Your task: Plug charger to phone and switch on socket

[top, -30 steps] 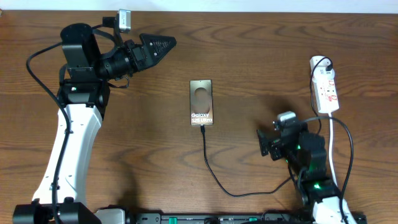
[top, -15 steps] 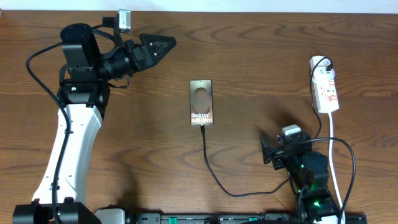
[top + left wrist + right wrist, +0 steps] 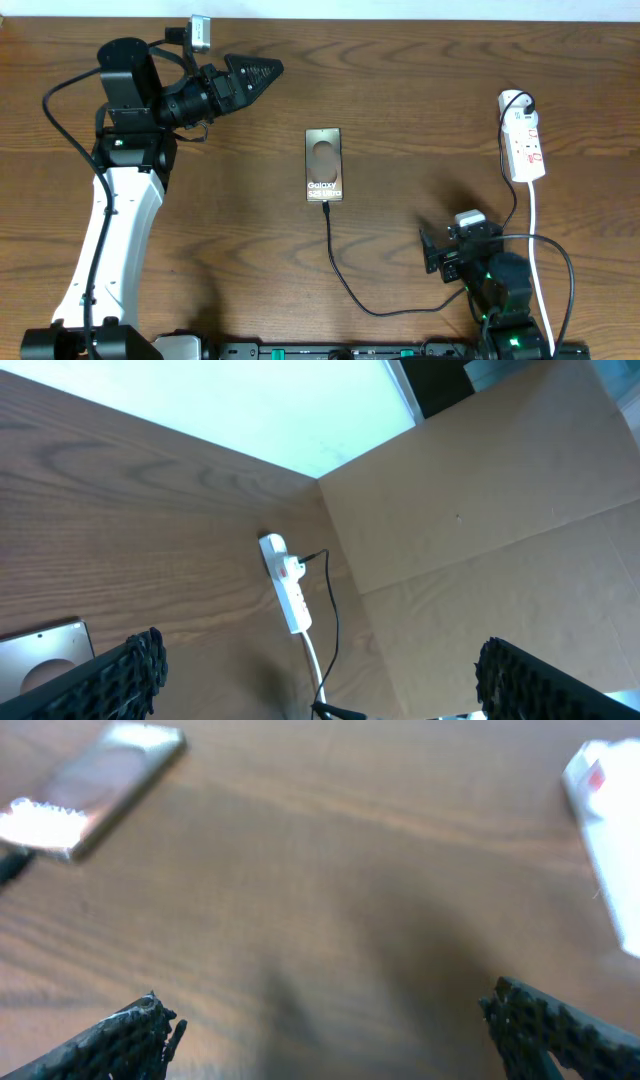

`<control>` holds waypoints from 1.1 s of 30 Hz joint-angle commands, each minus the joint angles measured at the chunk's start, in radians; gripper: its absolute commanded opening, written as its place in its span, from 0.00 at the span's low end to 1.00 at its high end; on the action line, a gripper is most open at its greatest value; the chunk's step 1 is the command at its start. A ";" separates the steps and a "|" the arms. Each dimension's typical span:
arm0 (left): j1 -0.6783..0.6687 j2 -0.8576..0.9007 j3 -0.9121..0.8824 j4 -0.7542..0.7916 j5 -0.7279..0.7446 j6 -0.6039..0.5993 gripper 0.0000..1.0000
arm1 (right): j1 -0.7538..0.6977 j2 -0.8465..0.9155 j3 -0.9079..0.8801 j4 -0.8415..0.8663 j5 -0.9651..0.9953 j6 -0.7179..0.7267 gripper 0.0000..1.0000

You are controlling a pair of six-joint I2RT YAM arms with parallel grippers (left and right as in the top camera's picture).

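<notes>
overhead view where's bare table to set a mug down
Widest bare wood lies between the phone and the socket, above the right arm. Also free: left of the phone, below the left pincer. Crowded: bottom centre-right, where the charger cable loops.

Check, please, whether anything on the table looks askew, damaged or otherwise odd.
Nothing stands out. The phone lies flat and square, the charger cable curves loosely to its near end, and the power strip lies nearly straight; no spill or damage shows.
</notes>
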 commanded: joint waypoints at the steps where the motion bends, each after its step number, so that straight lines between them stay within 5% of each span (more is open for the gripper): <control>1: 0.003 -0.016 0.009 0.001 0.005 0.014 1.00 | -0.006 -0.089 -0.002 -0.003 0.004 -0.011 0.99; 10: 0.003 -0.016 0.009 0.001 0.005 0.014 1.00 | -0.006 -0.386 -0.002 -0.002 0.004 -0.011 0.99; 33: 0.003 -0.016 0.009 0.001 0.005 0.014 1.00 | -0.005 -0.375 -0.001 -0.003 0.003 -0.011 0.99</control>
